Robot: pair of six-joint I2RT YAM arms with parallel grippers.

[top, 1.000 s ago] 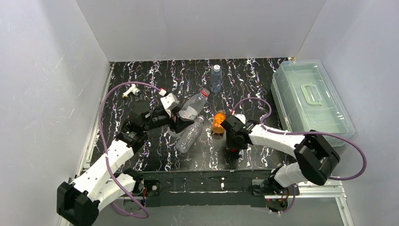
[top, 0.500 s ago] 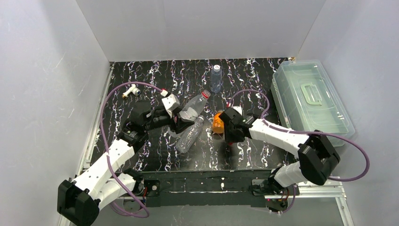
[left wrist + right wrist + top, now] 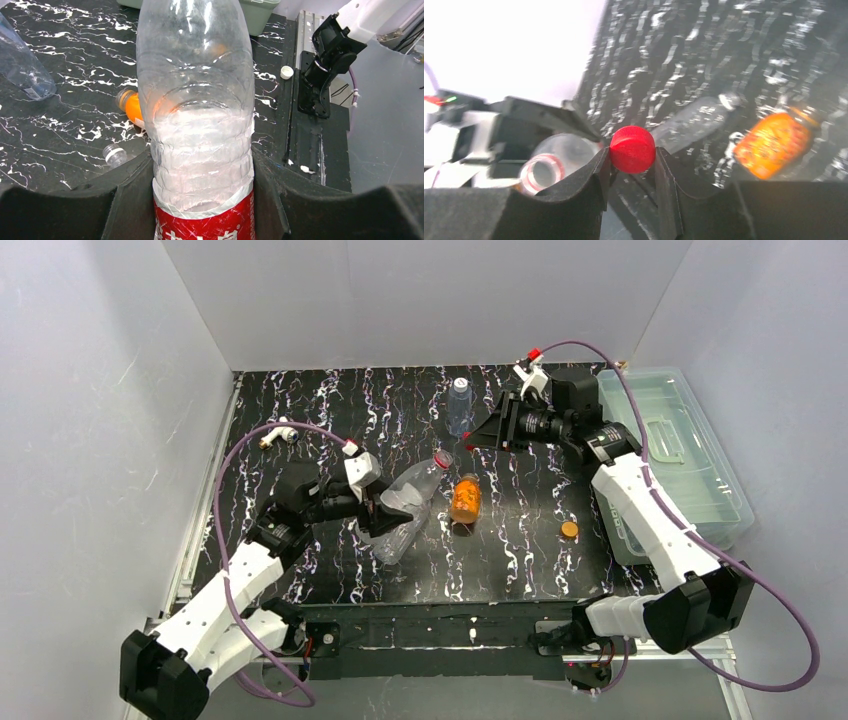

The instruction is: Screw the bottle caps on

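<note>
My left gripper is shut on a clear bottle with a red label, tilted up over the table's middle. Its open mouth, ringed in red, has no cap on it. My right gripper is shut on a red bottle cap, raised at the back and apart from the mouth. An orange bottle lies mid-table. An orange-yellow cap lies to the right. A white cap lies near the front edge.
A second clear bottle lies under the held one, uncapped. A small capped bottle stands at the back. A clear lidded box fills the right side. A white-and-brass T fitting lies back left.
The right arm has swung up from beside the orange bottle to the back of the table. An orange-yellow cap now lies at the right. The left-held bottle shifted slightly toward the front.
</note>
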